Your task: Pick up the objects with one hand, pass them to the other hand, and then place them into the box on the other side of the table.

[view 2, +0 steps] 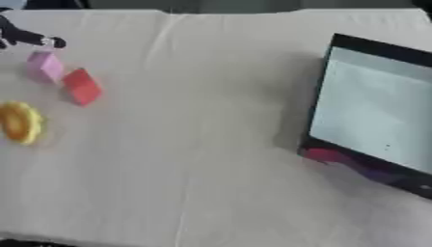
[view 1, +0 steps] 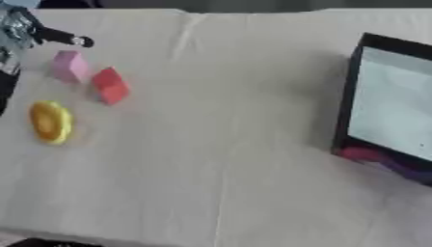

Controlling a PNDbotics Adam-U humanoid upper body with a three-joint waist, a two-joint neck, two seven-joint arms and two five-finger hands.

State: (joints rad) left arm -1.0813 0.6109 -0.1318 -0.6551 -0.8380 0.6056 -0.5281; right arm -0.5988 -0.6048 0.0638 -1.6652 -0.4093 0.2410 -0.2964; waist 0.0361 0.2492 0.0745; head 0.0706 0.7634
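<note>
Just below your left hand's [view 1: 25,30] outstretched, empty fingers [view 1: 77,41] sits the pink block [view 1: 69,66] on the bench [view 1: 219,144], red block [view 1: 110,86] beside it, while the box [view 2: 375,113] lies far across.

Both views look steeply down from the robot's head onto the cloth-covered surface [view 1: 219,159], facing away from the robot toward its far edge at the top. They share nearly the whole scene, set slightly apart sideways: the right eye view sits a little further right, so the black-walled box [view 2: 317,96] shows more fully there, while the yellow object [view 1: 50,121] is cut by that view's left border. The left hand [view 1: 59,36] shows only at the upper left corner of each.
</note>
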